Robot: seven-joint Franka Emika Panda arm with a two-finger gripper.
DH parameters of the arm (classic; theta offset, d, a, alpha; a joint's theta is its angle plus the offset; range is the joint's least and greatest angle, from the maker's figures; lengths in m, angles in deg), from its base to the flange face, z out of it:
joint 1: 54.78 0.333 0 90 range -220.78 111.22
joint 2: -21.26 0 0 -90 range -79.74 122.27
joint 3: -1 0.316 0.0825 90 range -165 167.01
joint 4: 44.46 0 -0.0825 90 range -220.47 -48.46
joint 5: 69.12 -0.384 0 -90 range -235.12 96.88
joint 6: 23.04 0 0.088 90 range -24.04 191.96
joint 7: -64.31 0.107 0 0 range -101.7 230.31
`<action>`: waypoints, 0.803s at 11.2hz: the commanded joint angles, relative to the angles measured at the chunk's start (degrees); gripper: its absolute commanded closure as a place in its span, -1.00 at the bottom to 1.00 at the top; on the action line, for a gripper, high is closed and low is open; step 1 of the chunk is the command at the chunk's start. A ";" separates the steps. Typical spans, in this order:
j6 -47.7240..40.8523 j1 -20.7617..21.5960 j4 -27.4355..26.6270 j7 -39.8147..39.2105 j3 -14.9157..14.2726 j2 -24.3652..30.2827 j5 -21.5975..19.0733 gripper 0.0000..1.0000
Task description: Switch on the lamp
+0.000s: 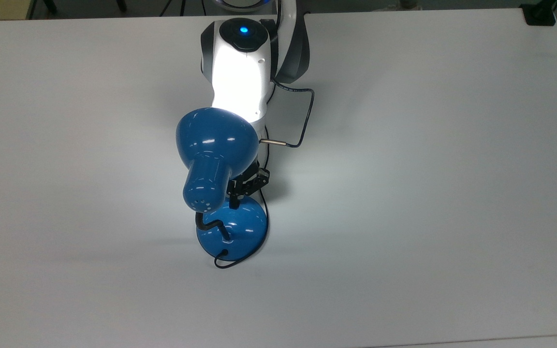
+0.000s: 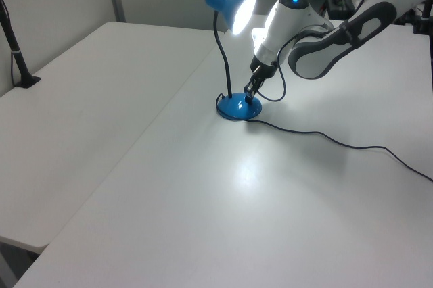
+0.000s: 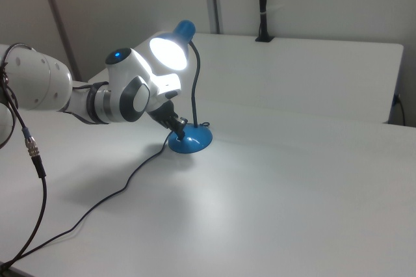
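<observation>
Lamp lit, standing on white bench. Gripper tip rests on the lamp's base beside the neck; jaws are shut.

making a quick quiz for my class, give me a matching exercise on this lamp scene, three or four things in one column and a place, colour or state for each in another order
Column one:
1. lamp shade
2. lamp base
3. gripper
4. cord

Column two:
A. trails across the white table
B. glowing, lit up
C. round, blue, sitting flat on the table
D. tip down at the base's edge

Pairs: 1-B, 2-C, 3-D, 4-A
</observation>
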 commanded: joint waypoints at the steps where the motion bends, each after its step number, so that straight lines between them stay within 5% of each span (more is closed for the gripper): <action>1: -1.45 0.44 -0.87 1.58 -0.42 2.62 1.69 1.00; 4: -12.04 -0.44 -7.82 -0.09 -0.25 14.04 1.43 1.00; 7: -29.96 -1.75 -8.80 -1.84 -0.16 23.98 -2.50 1.00; 8: -35.16 -2.46 -8.36 -3.59 -0.25 26.62 -6.18 0.84; 9: -40.52 -3.07 -6.79 -6.13 -0.42 28.04 -7.00 -0.09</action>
